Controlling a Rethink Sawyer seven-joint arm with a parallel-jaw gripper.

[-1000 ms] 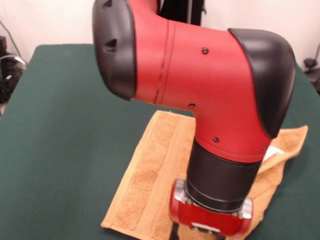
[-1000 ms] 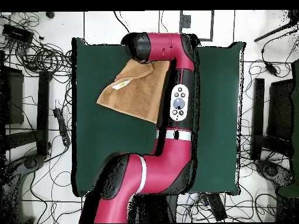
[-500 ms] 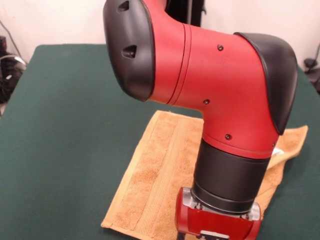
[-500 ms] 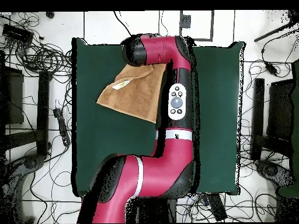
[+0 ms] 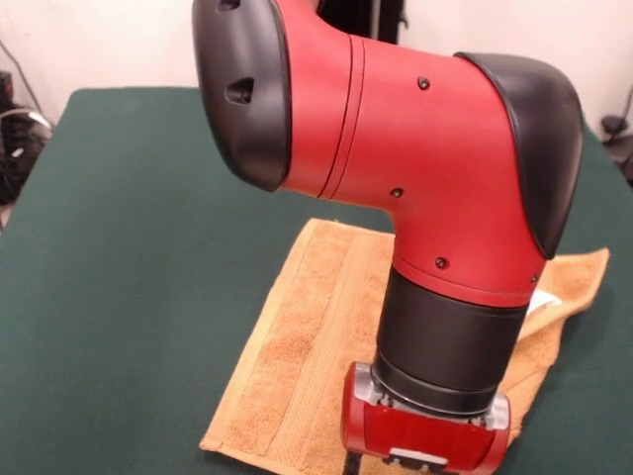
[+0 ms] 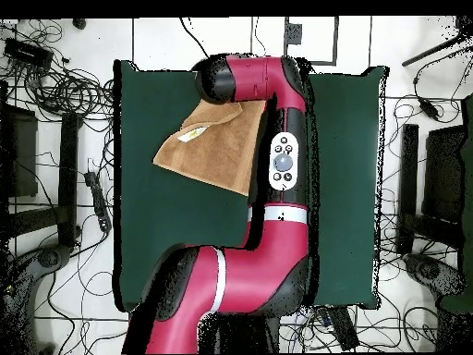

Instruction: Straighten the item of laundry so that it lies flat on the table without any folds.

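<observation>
The orange-yellow towel point(image 5: 307, 336) lies on the green table point(image 5: 129, 218), near the front edge in the front view. Its left part lies flat with band stripes showing. Its right end point(image 5: 574, 277) is folded and rumpled, with a white label point(image 5: 542, 300) peeking out beside the arm. My gripper point(image 5: 425, 445) hangs at a tilt over the towel's near middle and is cut off by the picture's bottom edge. In the overhead view the towel point(image 6: 217, 148) lies at the table's point(image 6: 166, 240) far side with its label point(image 6: 191, 135) up, and my arm's wrist point(image 6: 222, 81) covers its far edge.
My red arm point(image 6: 282, 166) runs along the towel's right side in the overhead view and hides part of it. Cables and stands point(image 6: 55, 83) lie on the floor round the table. The table's far edge point(image 6: 166, 63) is close to the towel.
My wrist has risen slightly and shifted a little left since half a second ago, after a small dip. The towel has not moved.
</observation>
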